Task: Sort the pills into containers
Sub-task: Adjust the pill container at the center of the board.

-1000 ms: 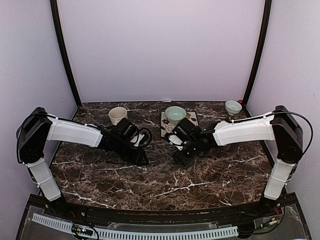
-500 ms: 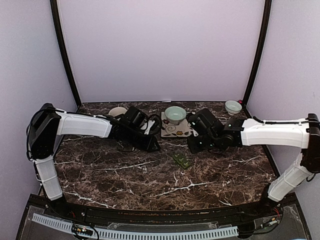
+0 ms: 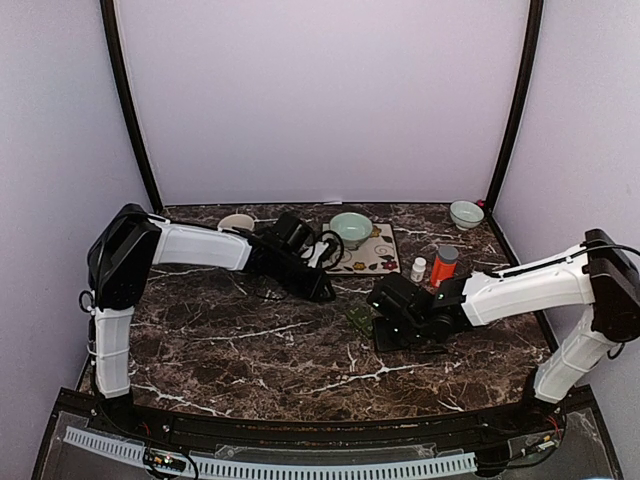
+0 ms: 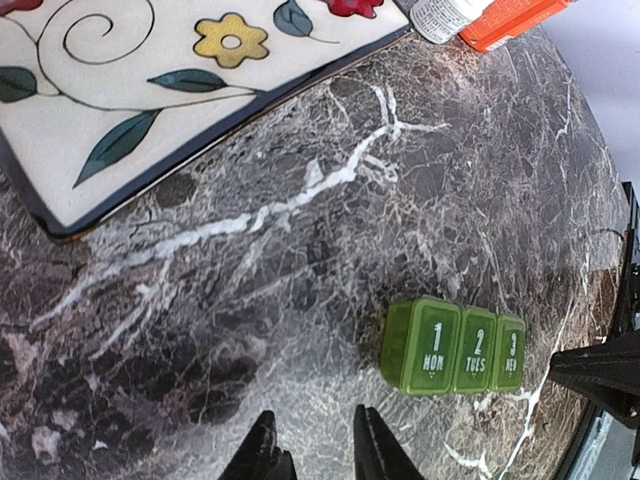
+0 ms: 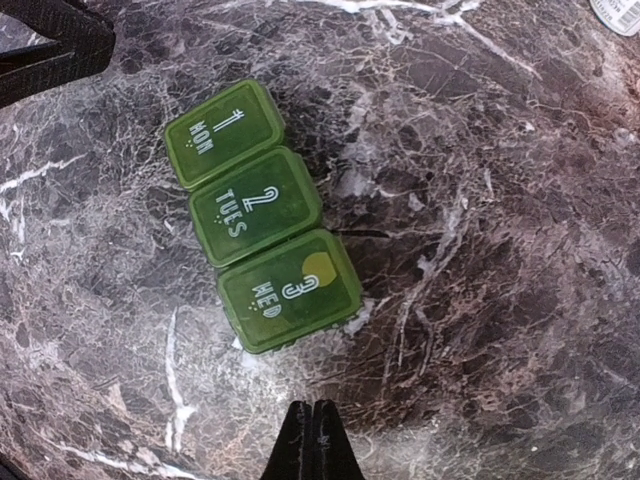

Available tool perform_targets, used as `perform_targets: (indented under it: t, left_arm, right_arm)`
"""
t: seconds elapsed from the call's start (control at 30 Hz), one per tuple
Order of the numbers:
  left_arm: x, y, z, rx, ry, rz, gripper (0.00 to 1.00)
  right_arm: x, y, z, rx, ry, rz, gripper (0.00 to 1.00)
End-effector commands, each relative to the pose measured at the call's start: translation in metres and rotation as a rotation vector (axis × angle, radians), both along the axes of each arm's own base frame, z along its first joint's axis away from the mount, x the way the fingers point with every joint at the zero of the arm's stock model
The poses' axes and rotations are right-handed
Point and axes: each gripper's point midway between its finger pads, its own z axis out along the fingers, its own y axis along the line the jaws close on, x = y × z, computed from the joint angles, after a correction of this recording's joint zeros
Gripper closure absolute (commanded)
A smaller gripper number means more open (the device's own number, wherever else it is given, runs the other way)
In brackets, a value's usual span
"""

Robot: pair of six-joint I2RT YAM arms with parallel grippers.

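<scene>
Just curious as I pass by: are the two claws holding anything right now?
Left gripper: open, holding nothing.
Right gripper: closed, empty.

Even, bright light; soft shadows, pics sharp.

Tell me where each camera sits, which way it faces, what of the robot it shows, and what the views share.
Top external: high behind the bases, looking down on the table; left arm and right arm show whole.
Left wrist: low over the table, facing the pill box slantwise; left gripper, open, at the bottom edge.
Right wrist: almost straight above the pill box; right gripper, shut, at the bottom edge.
Shared: all three show the pill box.
</scene>
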Motion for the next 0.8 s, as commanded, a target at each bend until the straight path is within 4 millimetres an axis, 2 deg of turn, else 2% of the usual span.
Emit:
perform_targets:
  t: [0.0,0.07,0.33,0.77]
  left_arm:
    - [0.004,-0.007,0.010,-0.013,-0.018,-0.032,0.74]
    - [0.005,-0.008,0.008,-0.010,-0.015,-0.035,0.74]
    - [0.001,-0.018,0.001,0.007,-0.009,-0.066,0.74]
    - [-0.007,-0.028,-0.008,0.019,0.003,-0.091,0.74]
  right_arm:
    - [0.000,0.014,-0.005,0.082,0.023,-0.041,1.00]
    - [-0.002,0.014,-0.016,0.069,0.045,-0.043,1.00]
    - [0.001,0.013,-0.027,0.073,0.054,-0.056,1.00]
    - [0.026,0.004,-0.030,0.061,0.034,-0.066,1.00]
